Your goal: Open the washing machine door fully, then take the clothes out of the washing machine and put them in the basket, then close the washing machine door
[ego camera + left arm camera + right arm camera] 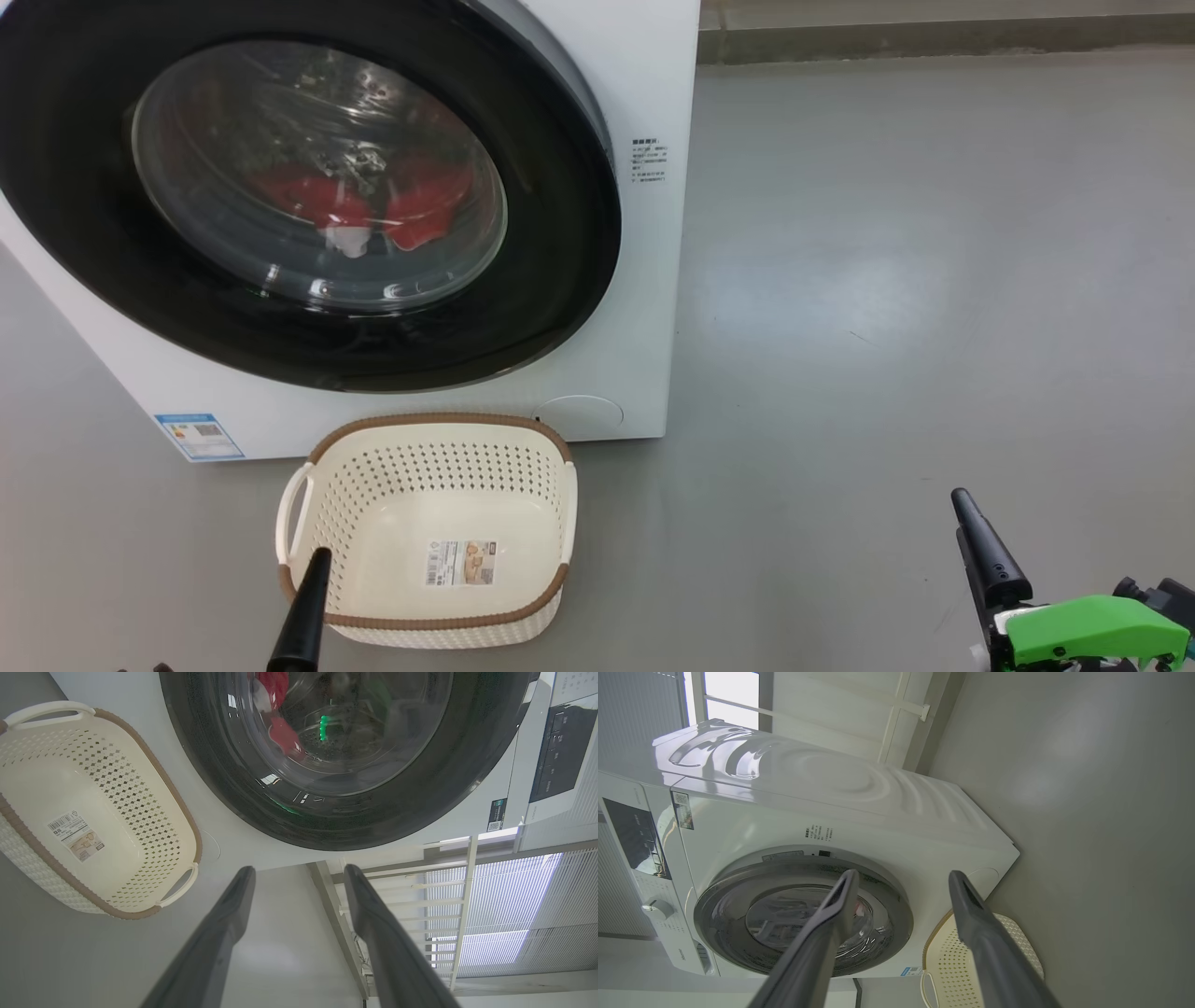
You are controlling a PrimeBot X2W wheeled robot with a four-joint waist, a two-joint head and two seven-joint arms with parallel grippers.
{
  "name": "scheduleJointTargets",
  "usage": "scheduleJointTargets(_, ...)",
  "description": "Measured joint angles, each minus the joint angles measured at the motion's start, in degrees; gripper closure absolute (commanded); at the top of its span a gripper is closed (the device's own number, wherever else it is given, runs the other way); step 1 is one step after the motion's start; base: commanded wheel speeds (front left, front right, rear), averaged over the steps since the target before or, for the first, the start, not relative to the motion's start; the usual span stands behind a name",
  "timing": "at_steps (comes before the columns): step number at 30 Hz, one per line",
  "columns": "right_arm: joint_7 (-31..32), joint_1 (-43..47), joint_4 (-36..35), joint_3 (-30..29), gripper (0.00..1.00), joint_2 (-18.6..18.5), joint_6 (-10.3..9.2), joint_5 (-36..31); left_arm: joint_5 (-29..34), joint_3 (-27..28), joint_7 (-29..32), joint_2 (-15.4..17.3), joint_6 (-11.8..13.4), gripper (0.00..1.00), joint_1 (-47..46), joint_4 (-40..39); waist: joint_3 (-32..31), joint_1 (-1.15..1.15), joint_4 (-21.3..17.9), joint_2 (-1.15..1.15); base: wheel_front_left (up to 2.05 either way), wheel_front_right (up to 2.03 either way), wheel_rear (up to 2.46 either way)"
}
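Note:
The washing machine (644, 308) is white, and its door (551, 261), with a black rim and a glass bowl, stands slightly ajar. Red clothes (420, 201) with a white patch show through the glass, low in the drum. The cream basket (439, 420) with a brown rim stands on the floor just before the machine, holding nothing but its paper label. One finger (303, 607) of my left gripper rises over the basket's near left corner. In the left wrist view the left gripper (299, 870) is open, holding nothing. My right gripper (903, 873) is open too, far right of the basket and low.
Smooth grey floor (915, 280) stretches to the right of the machine. A wall base (934, 37) runs along the back. The control panel (635, 835) with its knob sits at the machine's top, and white rails (448, 896) and blinds stand beyond.

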Motion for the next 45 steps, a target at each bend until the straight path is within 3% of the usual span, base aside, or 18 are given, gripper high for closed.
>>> scheduleJointTargets(24,-3.9,1.1,-1.1,2.7,0.0,-0.6,0.0,-19.1,20.6,-1.4,-4.0,0.1,0.5,0.0,1.5,-3.0,-0.1,0.0,0.3,0.0,0.0,0.0,0.0)
scheduleJointTargets(45,-7.1,2.3,-2.0,4.6,0.0,-1.4,0.01,-31.3,34.6,-3.0,-7.1,0.2,1.6,0.0,2.7,-5.7,-0.2,0.0,0.5,0.0,0.0,0.0,0.0)
